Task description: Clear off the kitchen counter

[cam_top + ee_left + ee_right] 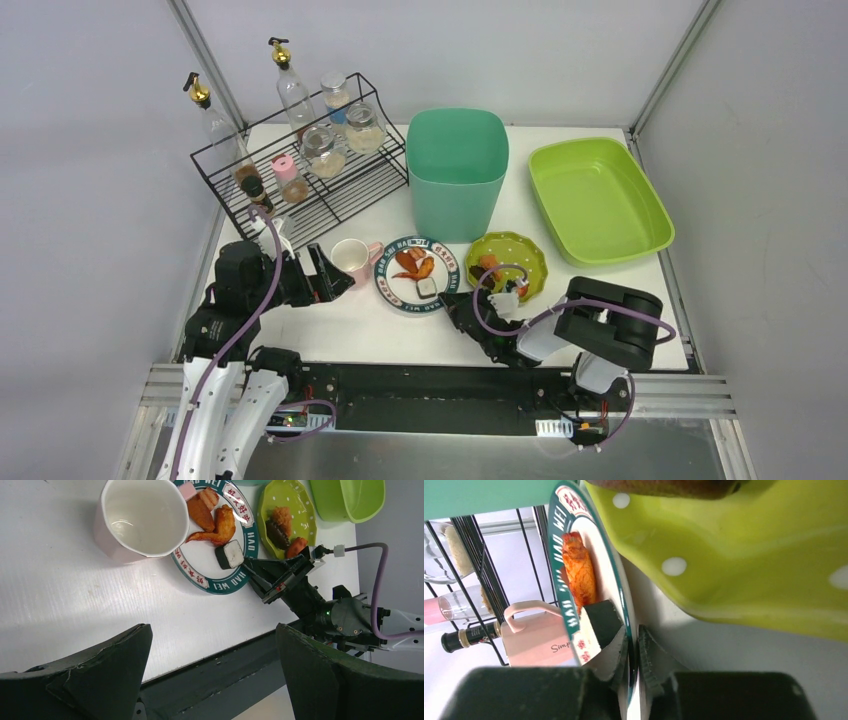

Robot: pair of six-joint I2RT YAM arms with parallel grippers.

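The white kitchen counter (350, 325) holds a teal-rimmed plate (384, 270) with fried chicken pieces and a sushi piece (428, 287). My right gripper (452, 300) is shut on the plate's near right rim; the right wrist view shows its jaws (633, 650) clamping the rim (559, 540). A pink mug (350, 260) stands just left of the plate. My left gripper (325, 275) is open and empty beside the mug; in the left wrist view (212, 650) the mug (140, 520) lies ahead of it. A lime polka-dot dish (535, 262) with food sits right of the plate.
A teal bin (457, 170) stands behind the plate. A lime-green tray (655, 235) is at the back right. A black wire rack (345, 195) with jars and bottles is at the back left. The counter's near edge runs on the near side of both grippers.
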